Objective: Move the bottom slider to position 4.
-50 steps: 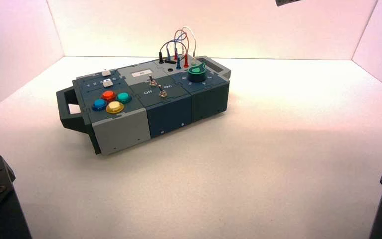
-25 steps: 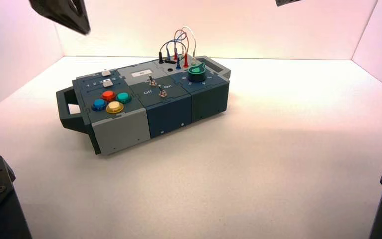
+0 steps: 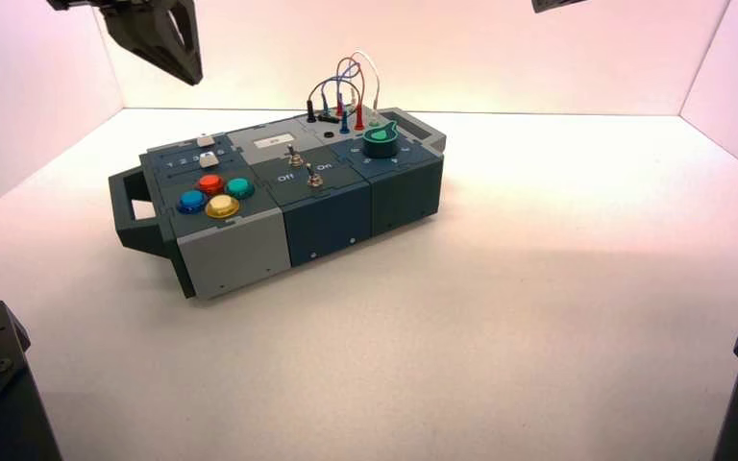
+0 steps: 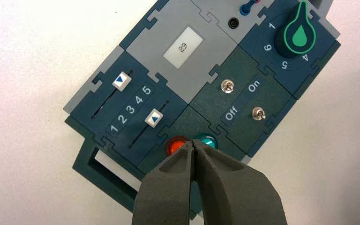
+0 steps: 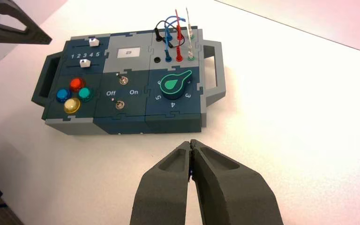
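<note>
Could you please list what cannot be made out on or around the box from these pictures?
- Yellow button: in the left wrist view, hidden behind the left end effector.
- Right end effector: cut off by the high view's top edge.
- Wires: in the left wrist view, mostly cut off by the top edge.
- Display digits: too small in the high view.

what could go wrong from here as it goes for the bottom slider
The bottom slider sits between 3 and 4, so a push might overshoot to 5. The red button is close by; the left gripper, shut above the box, could press it coming down. It might also catch the similar upper slider.
</note>
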You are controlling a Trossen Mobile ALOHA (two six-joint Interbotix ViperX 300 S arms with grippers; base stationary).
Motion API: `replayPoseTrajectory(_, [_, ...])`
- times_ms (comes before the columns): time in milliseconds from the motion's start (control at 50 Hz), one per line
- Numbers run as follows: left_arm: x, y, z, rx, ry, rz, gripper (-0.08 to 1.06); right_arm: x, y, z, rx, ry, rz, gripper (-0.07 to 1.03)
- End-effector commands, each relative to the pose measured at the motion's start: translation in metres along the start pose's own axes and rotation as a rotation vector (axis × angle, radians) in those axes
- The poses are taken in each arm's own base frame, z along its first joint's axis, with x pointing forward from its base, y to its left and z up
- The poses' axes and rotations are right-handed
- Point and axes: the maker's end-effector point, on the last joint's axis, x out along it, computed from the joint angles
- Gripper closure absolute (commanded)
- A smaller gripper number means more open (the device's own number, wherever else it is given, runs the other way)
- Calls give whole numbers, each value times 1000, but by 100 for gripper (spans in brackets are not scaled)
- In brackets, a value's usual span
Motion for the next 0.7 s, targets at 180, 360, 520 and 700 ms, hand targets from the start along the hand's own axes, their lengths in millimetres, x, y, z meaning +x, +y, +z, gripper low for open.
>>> replayPoseTrajectory(180, [6, 0, 13, 21, -3, 4, 101, -2, 2, 11, 0, -27, 6, 99])
replayPoseTrajectory(360, [14, 1, 9, 27, 24, 5, 101, -1, 2, 11, 0, -26, 5, 99])
replayPoseTrajectory(520, [16, 1, 6, 33, 35, 6, 101, -1, 2, 11, 0, -24, 5, 99])
replayPoseTrajectory(700, [17, 5, -3, 50, 55, 23, 101, -1, 2, 11, -1, -24, 4, 99])
